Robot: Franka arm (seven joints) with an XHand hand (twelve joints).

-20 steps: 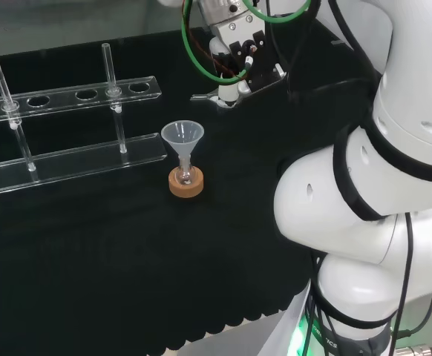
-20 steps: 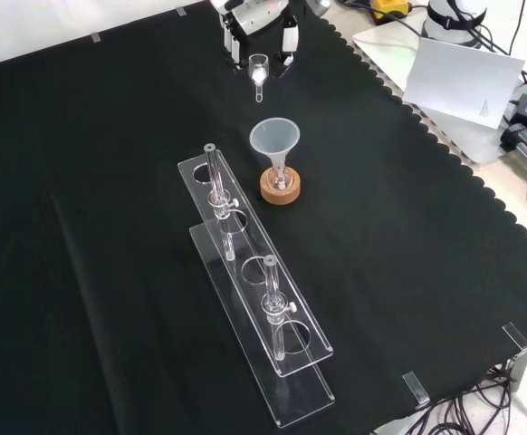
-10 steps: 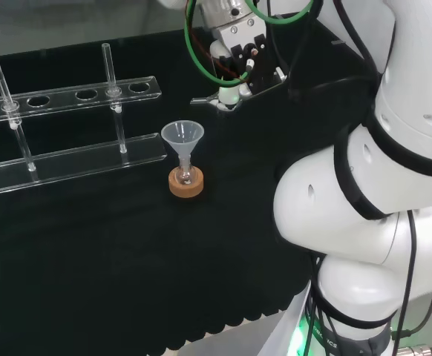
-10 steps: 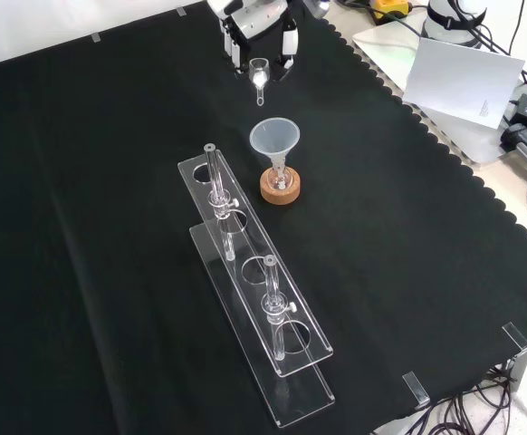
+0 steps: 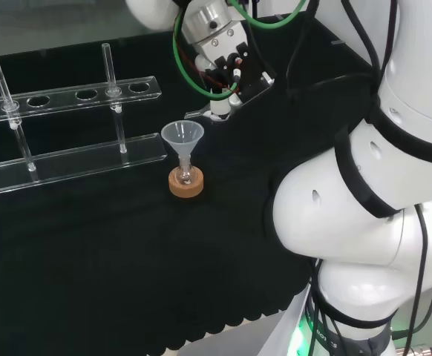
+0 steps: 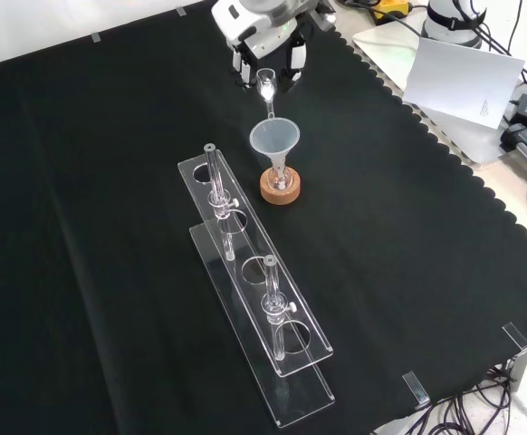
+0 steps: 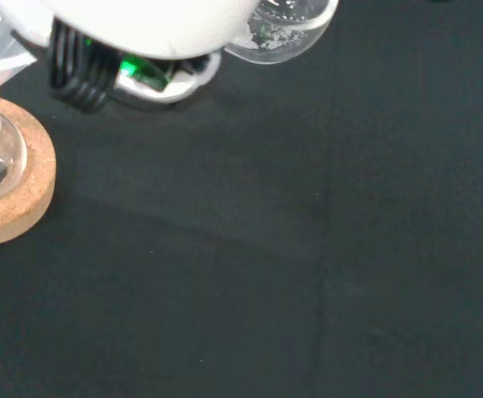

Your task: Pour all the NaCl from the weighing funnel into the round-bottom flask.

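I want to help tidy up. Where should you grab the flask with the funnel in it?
Best guess: hold the flask by its short neck, just under the funnel, coming from the side. The wide funnel blocks the top, and the round body sits low in the cork ring.

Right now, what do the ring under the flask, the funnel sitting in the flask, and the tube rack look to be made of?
The ring looks like cork: matte tan with a grainy surface. The funnel in the flask seems to be translucent plastic, milky rather than clear. The tube rack looks like clear acrylic, with flat, glossy sheets and bright edges. The weighing funnel in the hand is clear; whether glass or plastic I cannot tell.
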